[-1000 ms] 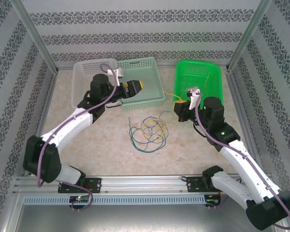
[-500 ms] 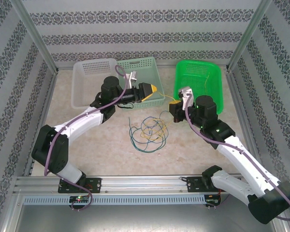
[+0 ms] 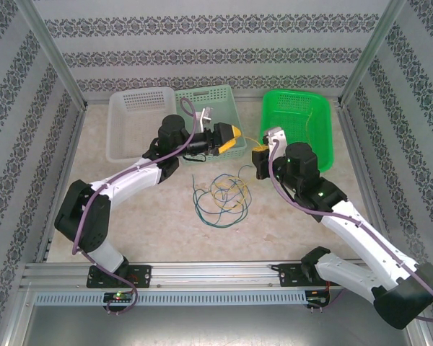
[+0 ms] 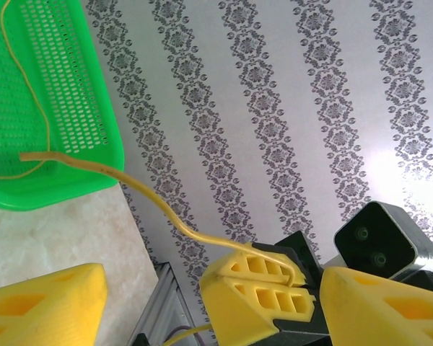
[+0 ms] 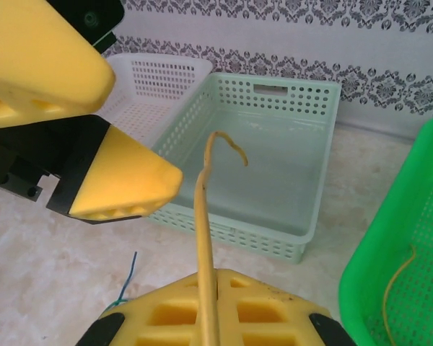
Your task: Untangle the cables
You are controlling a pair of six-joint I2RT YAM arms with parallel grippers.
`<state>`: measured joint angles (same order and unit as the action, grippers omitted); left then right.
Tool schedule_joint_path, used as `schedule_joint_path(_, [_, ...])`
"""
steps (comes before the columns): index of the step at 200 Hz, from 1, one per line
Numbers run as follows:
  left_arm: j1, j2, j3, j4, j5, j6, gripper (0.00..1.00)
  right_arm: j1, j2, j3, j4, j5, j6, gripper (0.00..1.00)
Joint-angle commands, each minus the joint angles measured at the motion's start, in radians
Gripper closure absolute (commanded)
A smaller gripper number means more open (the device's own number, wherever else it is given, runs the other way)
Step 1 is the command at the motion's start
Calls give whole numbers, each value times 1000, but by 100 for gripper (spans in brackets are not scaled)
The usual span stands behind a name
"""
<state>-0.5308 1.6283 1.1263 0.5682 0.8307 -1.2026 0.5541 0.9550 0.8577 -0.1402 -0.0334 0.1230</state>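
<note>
Yellow, green and blue cables (image 3: 222, 192) lie in loose tangled loops.

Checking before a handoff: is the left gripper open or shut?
Open. The left gripper shows its yellow fingers spread wide apart in its wrist view, gripping nothing.

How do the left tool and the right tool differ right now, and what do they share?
The left tool is open; the right tool is shut. The left tool holds nothing; the right tool pinches a yellow cable. The left tool hangs by the mint basket; the right tool by the green basket. Both have yellow fingers.
</note>
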Motion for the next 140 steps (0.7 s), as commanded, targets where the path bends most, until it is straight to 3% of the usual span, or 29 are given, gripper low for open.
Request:
schedule_joint_path(1, [-13,26,28,93,7,-34,23,33,-17,-1,69,5,-8,100])
schedule_joint_path(42, [-15,78,50,169,1,-91,26,116,-5,-41,138,31,28,100])
schedule_joint_path(67, [-14,73,58,132,-19,-43,39,147,13,-40,86,9,45,100])
schedule_joint_path(93, [-8,47,88,-5,-29,84,58,151,10,-67,24,-31,78,100])
schedule_joint_path(125, [-5,-1,190,-304,-56,350,72,151,50,-66,-93,-100,123,100])
schedule_joint_path(140, [-5,0,240,-368,-36,418,79,151,98,-46,-141,-144,143,100])
